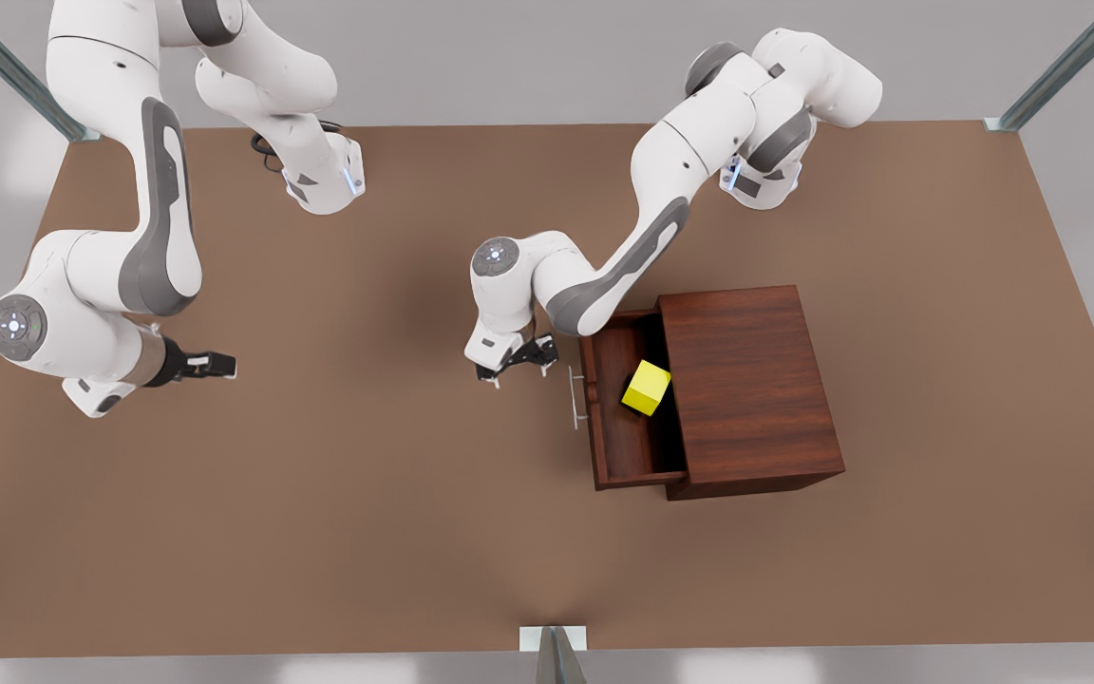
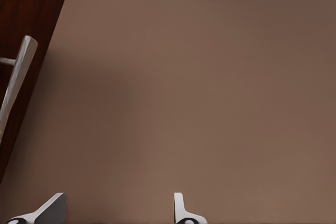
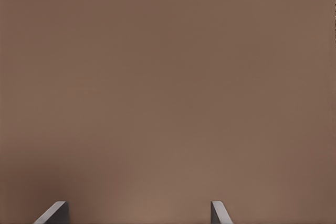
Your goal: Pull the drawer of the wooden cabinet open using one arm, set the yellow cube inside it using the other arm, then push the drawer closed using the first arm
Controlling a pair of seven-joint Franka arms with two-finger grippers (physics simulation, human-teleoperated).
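The wooden cabinet (image 1: 746, 385) sits at 3 o'clock on the table (image 1: 319, 532); its drawer (image 1: 618, 446) is pulled out, the yellow cube (image 1: 647, 388) lying inside; only closing is judged left. The left gripper (image 1: 516, 366), fingers apart and empty, hangs near the handle (image 1: 576, 397); the right gripper (image 1: 215, 365) waits at 9 o'clock, parted, holding nothing.

left gripper (image 1: 518, 366): fingers spread, empty, pointing down, just off the drawer handle (image 1: 577, 399), not touching
left arm: elbow bent low, reaching from beyond the handle
right gripper (image 1: 215, 365): fingers apart, empty, well apart from handle, waiting
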